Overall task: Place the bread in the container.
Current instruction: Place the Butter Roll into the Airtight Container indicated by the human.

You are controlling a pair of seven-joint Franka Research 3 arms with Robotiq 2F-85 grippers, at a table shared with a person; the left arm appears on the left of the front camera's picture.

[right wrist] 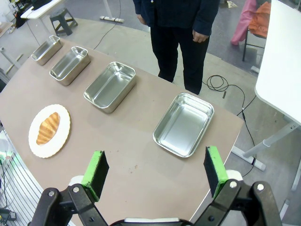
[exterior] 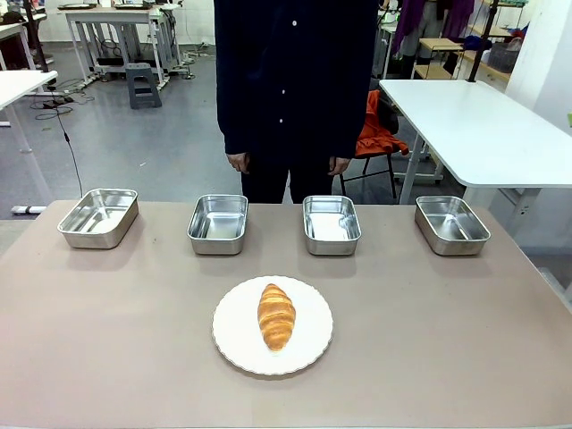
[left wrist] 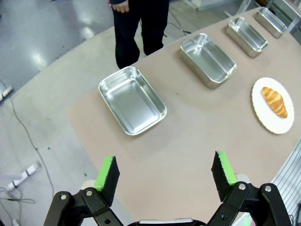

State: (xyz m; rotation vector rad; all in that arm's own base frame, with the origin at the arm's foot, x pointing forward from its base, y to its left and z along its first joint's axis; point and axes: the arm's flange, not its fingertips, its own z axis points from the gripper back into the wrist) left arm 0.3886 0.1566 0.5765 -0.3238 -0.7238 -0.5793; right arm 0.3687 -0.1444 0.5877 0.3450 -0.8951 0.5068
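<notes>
Two pincers (left wrist: 164,172) (right wrist: 155,168) spread, four trays (exterior: 98,217) (exterior: 218,223) (exterior: 331,224) (exterior: 451,224), one croissant (exterior: 276,315)

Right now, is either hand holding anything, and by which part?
Nothing is held. The left hand and right hand are both open and empty; the bread lies untouched on the plate.

1. Light looks bright and even to me, coming from overhead.
2. Soft, short shadows hug the plate (exterior: 228,344) and the steel trays (exterior: 217,243).
3. I get white glare in the tray bottoms and on the floor (left wrist: 87,32).
4. Both wrist views bow the table (left wrist: 188,127); the front view is sharp.
</notes>
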